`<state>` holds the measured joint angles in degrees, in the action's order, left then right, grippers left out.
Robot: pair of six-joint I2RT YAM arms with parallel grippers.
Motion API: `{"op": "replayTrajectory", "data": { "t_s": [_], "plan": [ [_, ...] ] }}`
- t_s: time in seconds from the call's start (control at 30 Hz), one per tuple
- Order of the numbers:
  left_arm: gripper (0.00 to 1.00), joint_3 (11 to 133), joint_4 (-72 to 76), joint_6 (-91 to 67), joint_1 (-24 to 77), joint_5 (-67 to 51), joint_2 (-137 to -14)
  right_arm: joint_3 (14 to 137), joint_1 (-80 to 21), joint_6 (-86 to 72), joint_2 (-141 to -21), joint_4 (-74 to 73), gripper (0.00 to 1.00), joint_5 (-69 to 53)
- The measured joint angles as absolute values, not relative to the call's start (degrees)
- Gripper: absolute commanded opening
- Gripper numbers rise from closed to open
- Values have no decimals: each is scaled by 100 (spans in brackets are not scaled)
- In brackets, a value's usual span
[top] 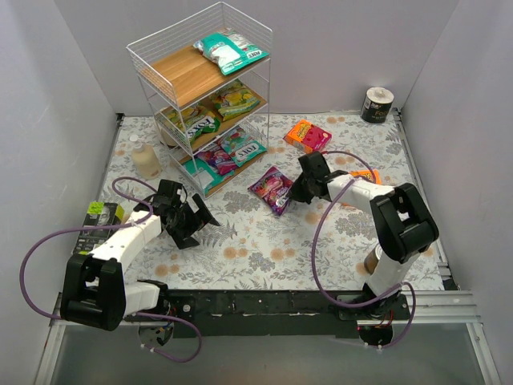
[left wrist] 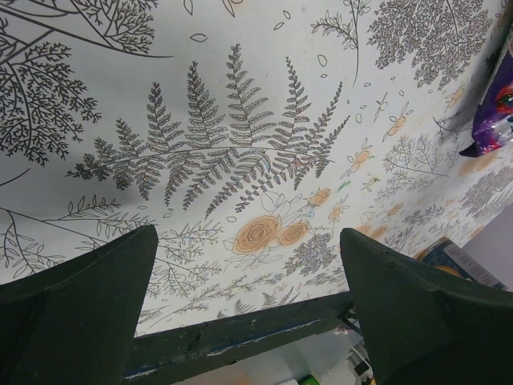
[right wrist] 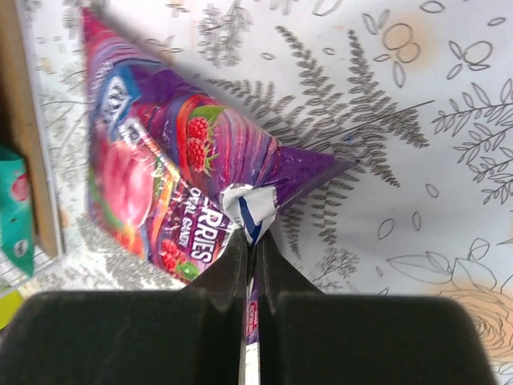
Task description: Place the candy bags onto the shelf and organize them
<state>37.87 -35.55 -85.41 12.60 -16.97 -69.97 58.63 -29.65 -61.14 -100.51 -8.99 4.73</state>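
Note:
A purple candy bag (top: pixel 272 189) lies on the floral cloth right of the shelf (top: pixel 156 58). My right gripper (top: pixel 298 191) is shut on its right edge; in the right wrist view the fingers (right wrist: pixel 240 265) pinch the bag's (right wrist: pixel 168 176) folded rim. The shelf holds teal-white bags (top: pixel 228 50) on the top tier, yellow-green bags (top: pixel 234 99) on the middle tier, and purple and teal bags (top: pixel 230 152) on the bottom tier. My left gripper (top: pixel 195 218) is open and empty over the cloth, left of centre. The purple bag's corner (left wrist: pixel 497 108) shows in the left wrist view.
An orange-pink box (top: pixel 308 135) lies behind the right gripper. A cream bottle (top: pixel 146 159) stands left of the shelf. A can (top: pixel 377 104) stands at the far right corner. A dark box with a green label (top: pixel 101 213) sits at the left edge.

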Motion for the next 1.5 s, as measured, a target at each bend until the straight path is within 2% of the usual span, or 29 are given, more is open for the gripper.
{"op": "replayTrajectory", "data": {
  "t_s": [0.4,0.8,1.17,1.5],
  "plan": [
    [98,3715,-3514,-8503,1260,-1697,-6997,6165,-2967,-6001,-8388,-141,1,239],
    [98,3599,-3509,-8473,1262,-1697,-6997,7301,-2958,-6023,-8040,1127,1,-167],
    [98,3597,-3481,-8436,1260,-1697,-6997,9452,-3055,-6134,-8484,2036,1,-880],
    [98,3581,-3472,-8434,1260,-1695,-6965,11212,-3706,-6265,-10141,2318,1,-895]
  ]
}}
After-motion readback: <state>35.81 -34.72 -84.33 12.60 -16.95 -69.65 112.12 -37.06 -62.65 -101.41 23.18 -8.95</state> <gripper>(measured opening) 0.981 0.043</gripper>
